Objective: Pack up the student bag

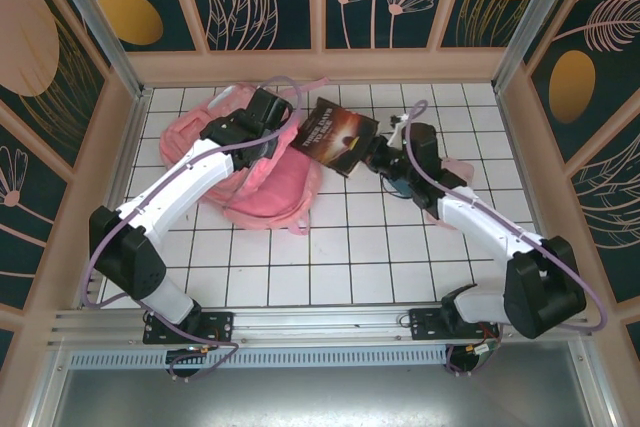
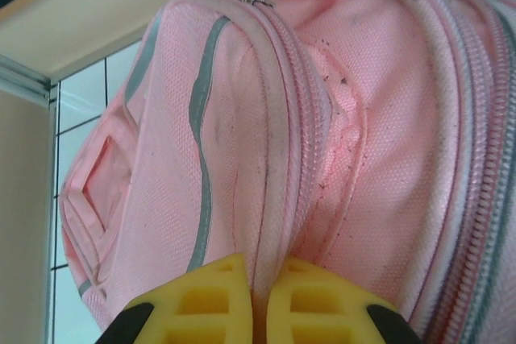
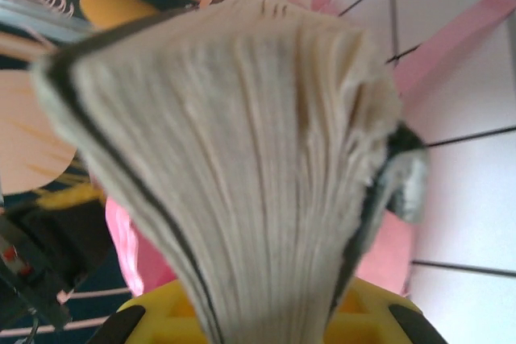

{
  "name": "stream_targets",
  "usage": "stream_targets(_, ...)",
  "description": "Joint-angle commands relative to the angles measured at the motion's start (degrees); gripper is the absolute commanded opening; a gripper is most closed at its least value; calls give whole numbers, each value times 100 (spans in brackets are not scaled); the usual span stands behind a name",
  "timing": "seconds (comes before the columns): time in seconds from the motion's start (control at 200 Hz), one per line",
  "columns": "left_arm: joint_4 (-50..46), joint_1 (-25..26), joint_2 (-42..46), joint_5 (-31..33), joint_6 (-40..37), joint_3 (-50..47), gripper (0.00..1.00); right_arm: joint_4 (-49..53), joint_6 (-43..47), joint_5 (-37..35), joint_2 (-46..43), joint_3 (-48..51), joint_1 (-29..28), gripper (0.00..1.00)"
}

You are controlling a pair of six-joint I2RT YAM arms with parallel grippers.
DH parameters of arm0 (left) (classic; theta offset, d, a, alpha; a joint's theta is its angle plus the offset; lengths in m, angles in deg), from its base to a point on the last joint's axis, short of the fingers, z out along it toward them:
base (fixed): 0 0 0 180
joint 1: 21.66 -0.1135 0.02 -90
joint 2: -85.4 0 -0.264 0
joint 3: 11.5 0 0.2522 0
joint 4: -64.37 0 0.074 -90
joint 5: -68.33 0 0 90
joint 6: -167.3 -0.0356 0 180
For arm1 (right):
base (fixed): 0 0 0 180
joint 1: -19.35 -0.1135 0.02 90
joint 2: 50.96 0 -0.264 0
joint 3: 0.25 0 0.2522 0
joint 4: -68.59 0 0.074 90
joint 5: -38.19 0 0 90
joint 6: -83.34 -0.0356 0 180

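The student bag (image 1: 272,187) lies far left on the table (image 1: 350,247), the left hand (image 2: 260,283) pinched on its zipper seam (image 2: 278,159) (probably to pull it open), while the right hand (image 3: 270,320) clamps a book (image 3: 234,142) ready beside it.

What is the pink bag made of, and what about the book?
The student bag looks like soft, matte woven cloth, maybe nylon or polyester: tiny weave dots, stitching and zips show. The book looks like paper: many thin pale page edges between dark covers, probably card.

Woven pink cloth student bag (image 2: 387,118), rough-edged paper book (image 3: 242,159), smooth tiled table (image 1: 350,257)
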Motion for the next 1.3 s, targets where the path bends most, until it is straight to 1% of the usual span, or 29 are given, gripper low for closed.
stream_targets(0.0, 1327, -1, 289, 227, 186, 453, 3, -864, -391, 299, 246, -22, -260, 6)
stream_targets(0.085, 1512, -7, 314, 152, 249, 438, 3, -917, -576, 363, 451, -61, -337, 5)
stream_targets(0.11, 1572, -7, 313, 140, 268, 442, 3, -937, -643, 388, 512, -73, -456, 5)
stream_targets(0.23, 1645, 0, 249, -85, 272, 549, 3, -1373, -833, 545, 824, -131, -627, 5)
stream_targets(0.285, 1654, -7, 230, -94, 272, 568, 3, -1532, -848, 653, 1032, -294, -706, 5)
stream_targets(0.415, 1653, 0, 260, -112, 272, 549, 3, -1971, -964, 659, 1704, -773, -863, 5)
stream_targets(0.581, 1638, -7, 347, -148, 308, 466, 3, -2512, -1154, 407, 2700, -1586, -984, 5)
stream_targets(0.621, 1629, -3, 369, -157, 324, 454, 3, -2463, -1202, 242, 2942, -1826, -1011, 5)
stream_targets(0.716, 1619, -7, 435, -183, 352, 427, 3, -2506, -1397, 110, 3568, -2428, -1012, 5)
stream_targets(0.806, 1619, -6, 492, -203, 375, 390, 3, -2636, -1368, -275, 4110, -2863, -1064, 6)
stream_targets(0.856, 1613, -5, 518, -275, 378, 384, 3, -2505, -1356, -507, 4414, -3165, -1096, 6)
stream_targets(0.941, 1585, -3, 543, -367, 390, 389, 3, -2589, -1532, -520, 4953, -3658, -1106, 6)
stream_targets(1.051, 1562, -7, 570, -399, 421, 380, 3, -2378, -1613, -599, 5484, -4344, -1149, 7)
stream_targets(1.096, 1573, 0, 571, -405, 439, 382, 3, -2300, -1628, -617, 5598, -4523, -1179, 10)
stream_targets(1.141, 1590, -7, 572, -407, 463, 384, 3, -2189, -1607, -597, 5636, -4637, -1201, 15)
stream_targets(1.261, 1598, -4, 537, -367, 517, 384, 3, -1699, -1745, -450, 5436, -4520, -1194, 46)
stream_targets(1.291, 1602, 0, 528, -353, 524, 377, 3, -1674, -1800, -362, 5334, -4408, -1176, 51)
